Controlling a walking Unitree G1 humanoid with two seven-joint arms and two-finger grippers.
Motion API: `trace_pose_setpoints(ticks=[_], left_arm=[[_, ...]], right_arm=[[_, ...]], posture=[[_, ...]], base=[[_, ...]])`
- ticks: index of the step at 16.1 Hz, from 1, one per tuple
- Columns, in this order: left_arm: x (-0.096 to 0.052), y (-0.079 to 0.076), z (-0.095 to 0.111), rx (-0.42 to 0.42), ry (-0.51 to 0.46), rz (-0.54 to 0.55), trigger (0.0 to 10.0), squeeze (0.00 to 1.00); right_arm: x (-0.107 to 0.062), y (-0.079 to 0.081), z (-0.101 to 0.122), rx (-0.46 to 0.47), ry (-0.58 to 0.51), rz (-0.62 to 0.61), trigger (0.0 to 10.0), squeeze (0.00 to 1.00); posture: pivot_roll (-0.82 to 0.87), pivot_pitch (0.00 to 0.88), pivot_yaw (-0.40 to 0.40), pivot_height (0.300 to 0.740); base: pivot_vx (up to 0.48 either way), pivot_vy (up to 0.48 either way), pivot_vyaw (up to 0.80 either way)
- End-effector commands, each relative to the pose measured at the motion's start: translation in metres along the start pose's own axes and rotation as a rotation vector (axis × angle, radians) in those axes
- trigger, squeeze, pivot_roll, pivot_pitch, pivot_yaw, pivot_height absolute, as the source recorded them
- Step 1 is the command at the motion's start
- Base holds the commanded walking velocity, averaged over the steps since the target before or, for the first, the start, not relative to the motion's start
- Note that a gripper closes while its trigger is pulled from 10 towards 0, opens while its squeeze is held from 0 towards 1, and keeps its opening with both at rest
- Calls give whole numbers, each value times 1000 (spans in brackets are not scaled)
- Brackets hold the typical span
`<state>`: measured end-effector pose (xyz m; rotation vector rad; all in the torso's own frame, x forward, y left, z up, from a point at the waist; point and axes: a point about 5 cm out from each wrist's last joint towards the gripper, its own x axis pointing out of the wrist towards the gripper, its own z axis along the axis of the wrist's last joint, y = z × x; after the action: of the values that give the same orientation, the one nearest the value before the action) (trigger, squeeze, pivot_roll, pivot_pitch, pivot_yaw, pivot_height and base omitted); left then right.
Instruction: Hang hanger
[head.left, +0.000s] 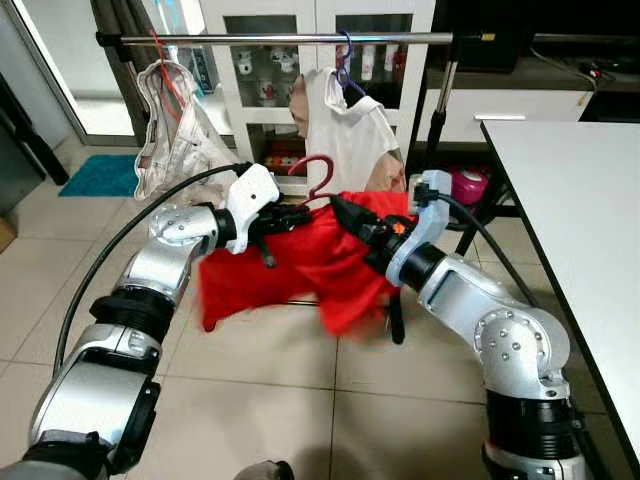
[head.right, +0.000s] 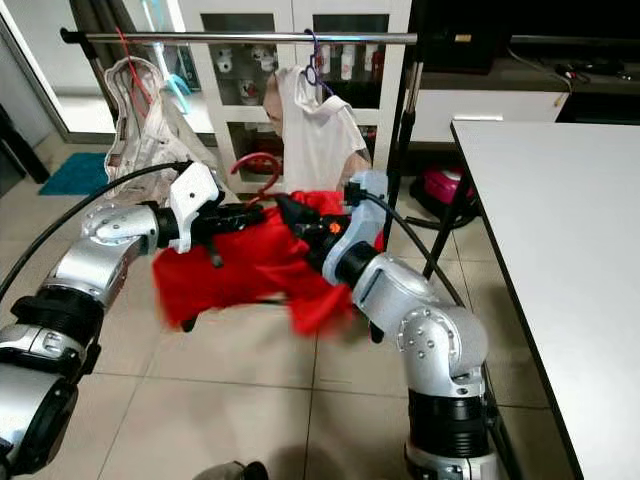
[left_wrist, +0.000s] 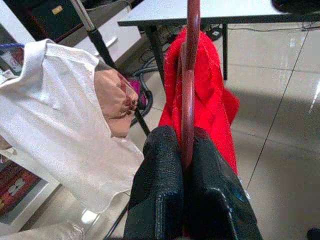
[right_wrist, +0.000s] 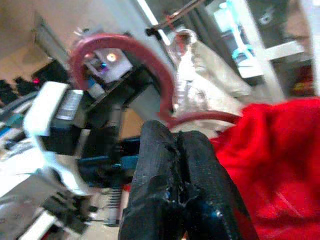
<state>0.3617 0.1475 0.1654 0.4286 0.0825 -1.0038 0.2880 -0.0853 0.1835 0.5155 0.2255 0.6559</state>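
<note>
The robot stands on the tiled floor (head.left: 270, 390) before a horizontal metal clothes rail (head.left: 300, 39), holding a dark red plastic hanger (head.left: 318, 178) draped with a bright red cloth garment (head.left: 300, 265) out in front of its chest, below the rail. The left hand (head.left: 290, 217) has its black fingers (left_wrist: 160, 190) pressed tight around the hanger's left shoulder, beside the neck, the hook rising above them. The right hand (head.left: 345, 215) has its fingers (right_wrist: 165, 175) squeezed together just beside the hanger's shoulder, at the edge of the red fabric; whether they pinch the bar or the cloth I cannot tell. On the rail hang a white shirt (head.left: 345, 130) and a pale patterned garment (head.left: 175, 130). A white desk (head.left: 580, 210) stands to the robot's right.
</note>
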Motion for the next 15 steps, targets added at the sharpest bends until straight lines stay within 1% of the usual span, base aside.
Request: trace_pose_setpoints(ticks=[1,2,3,4,5,7,10,12,15], left_arm=[[-2,4,9,31,-30,12,0,0],[-3,5,8,30,-27,17,0,0],[-4,6,8,27,-27,26,0,0],[-4,6,8,20,-35,26,0,0],[-3,3,9,10,-56,15,0,0],[-1,0,10,2,-71,4,0,0],[0,-2,10,-4,-78,-2,0,0],[3,-6,10,-6,-84,-18,0,0],[7,-11,12,-5,-95,-39,0,0]], right_arm=[[-1,-6,2,-14,-1,-48,0,0],[-3,-9,1,-47,16,-85,2549,0],[-5,-17,-3,-105,79,-155,10000,0],[-8,-21,-8,-108,109,-179,10000,0],[-9,-23,-10,-79,102,-199,10000,1000],[-10,-27,-10,-57,82,-235,10000,1000],[-9,-26,-8,-7,48,-238,10000,1000],[-7,-23,-6,58,23,-232,10000,1000],[-4,-28,-7,98,16,-284,10000,1000]], posture=[[-167,0,104,740],[-167,0,102,740],[-166,0,100,740],[-165,0,97,740],[-165,0,94,740],[-166,0,92,740],[-169,0,94,740],[-168,0,92,740],[-167,0,92,740]], base=[[0,0,0],[0,0,0],[0,0,0],[0,0,0],[0,0,0],[0,0,0],[0,0,0],[0,0,0],[0,0,0]])
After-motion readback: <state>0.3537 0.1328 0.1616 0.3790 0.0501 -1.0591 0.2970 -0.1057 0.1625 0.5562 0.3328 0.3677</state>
